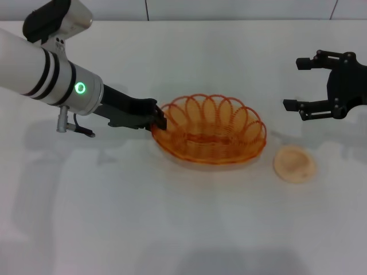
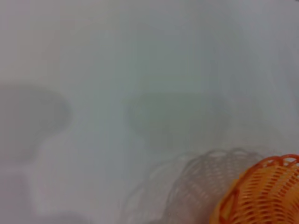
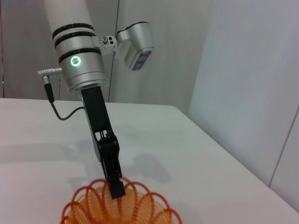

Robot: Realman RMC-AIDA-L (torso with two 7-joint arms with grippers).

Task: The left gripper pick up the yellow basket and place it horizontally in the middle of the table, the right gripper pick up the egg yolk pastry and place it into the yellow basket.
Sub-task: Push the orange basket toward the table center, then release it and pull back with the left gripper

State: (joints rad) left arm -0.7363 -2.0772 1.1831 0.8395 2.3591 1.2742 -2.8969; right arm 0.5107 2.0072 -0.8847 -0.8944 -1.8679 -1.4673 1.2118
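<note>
Yellow basket point(image 1: 209, 130), set mid-table point(image 1: 172, 229), is pinched at its rim by the left gripper point(image 1: 159, 121); release is judged next, then the egg yolk pastry point(image 1: 294, 164) is to be taken by the spread right gripper point(image 1: 293, 83)

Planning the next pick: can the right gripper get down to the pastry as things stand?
Probably yes. The right gripper hangs open above the table, and the pastry lies bare beside the basket, apart from it. The left gripper is at the basket's far rim, out of the way.

Orange-yellow wire basket point(image 1: 210, 129), pale beige pastry point(image 1: 294, 164), white table point(image 1: 172, 229), blk claws.
</note>
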